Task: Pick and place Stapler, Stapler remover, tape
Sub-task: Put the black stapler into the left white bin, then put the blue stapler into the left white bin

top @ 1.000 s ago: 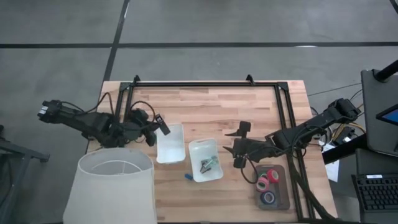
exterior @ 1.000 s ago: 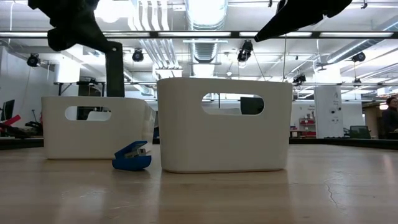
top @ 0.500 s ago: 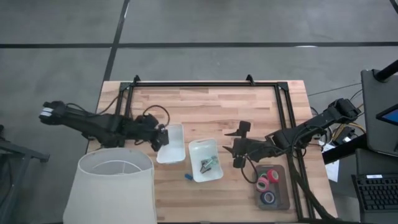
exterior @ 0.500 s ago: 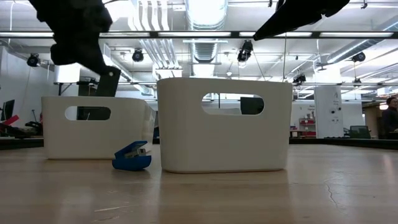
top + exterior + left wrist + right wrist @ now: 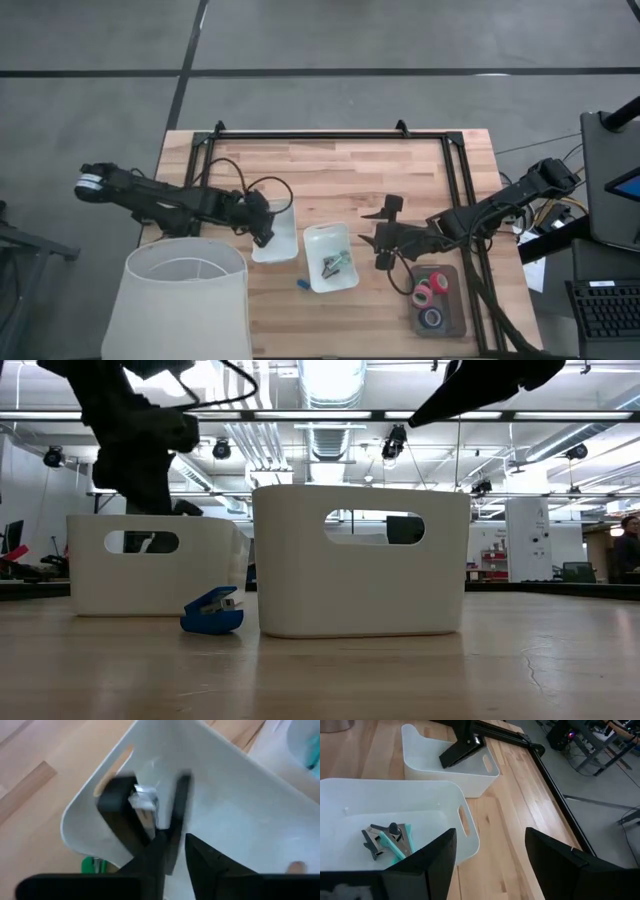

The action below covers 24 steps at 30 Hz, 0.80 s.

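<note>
The black stapler (image 5: 176,812) with its light metal strip (image 5: 145,802) is in my left gripper (image 5: 174,842), over the left white tray (image 5: 280,245). It reaches down inside that tray and shows tilted in the right wrist view (image 5: 462,747). My left gripper (image 5: 262,230) is shut on it. The second white tray (image 5: 330,258) holds teal and black staple removers (image 5: 390,840). A blue staple remover (image 5: 212,610) lies on the table beside it. Red and blue tape rolls (image 5: 432,300) sit in a dark tray. My right gripper (image 5: 376,237) waits open, right of the trays. My left gripper pinches the stapler between its two fingers (image 5: 159,851) at one end of its black body (image 5: 175,832). It comes from above and the table's left, slanting down. The stapler points down into the tray, tilted, its halves spread apart. Whether its lower end touches the tray floor cannot be told.
A large white lampshade-like cylinder (image 5: 185,300) stands at the near left corner, close beside my left arm. A black frame (image 5: 330,135) runs along the table's far and right sides. Bare wood lies between the trays and the far frame.
My left gripper has moved toward the table's right and down, carrying the stapler. The stapler stood upright above the left tray's rim; now it is tipped and lowered inside the tray. The right arm has kept still.
</note>
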### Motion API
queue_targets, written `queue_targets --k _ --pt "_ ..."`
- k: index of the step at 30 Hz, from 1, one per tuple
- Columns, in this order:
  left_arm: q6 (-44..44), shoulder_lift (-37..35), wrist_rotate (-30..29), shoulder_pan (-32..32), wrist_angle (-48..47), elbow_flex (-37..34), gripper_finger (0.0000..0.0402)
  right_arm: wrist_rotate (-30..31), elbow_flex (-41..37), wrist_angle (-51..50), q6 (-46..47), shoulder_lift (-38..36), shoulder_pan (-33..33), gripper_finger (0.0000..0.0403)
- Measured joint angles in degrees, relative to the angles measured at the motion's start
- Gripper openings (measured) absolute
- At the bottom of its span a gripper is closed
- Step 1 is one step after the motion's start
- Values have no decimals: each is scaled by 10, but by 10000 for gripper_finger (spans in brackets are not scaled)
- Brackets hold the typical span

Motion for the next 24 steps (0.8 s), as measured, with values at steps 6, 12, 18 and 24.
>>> queue_targets --k 6,12,18,24 --pt "47 5 3 8 25 1 134 0 -4 0 0 0 0 232" --pt "128 -2 -8 16 70 1 200 0 -6 -1 14 -1 0 222" --pt "239 -2 -2 30 202 1 194 -5 -9 -8 18 -29 -18 129" --pt "297 -2 22 61 272 1 154 -72 -29 -18 15 -94 -48 17"
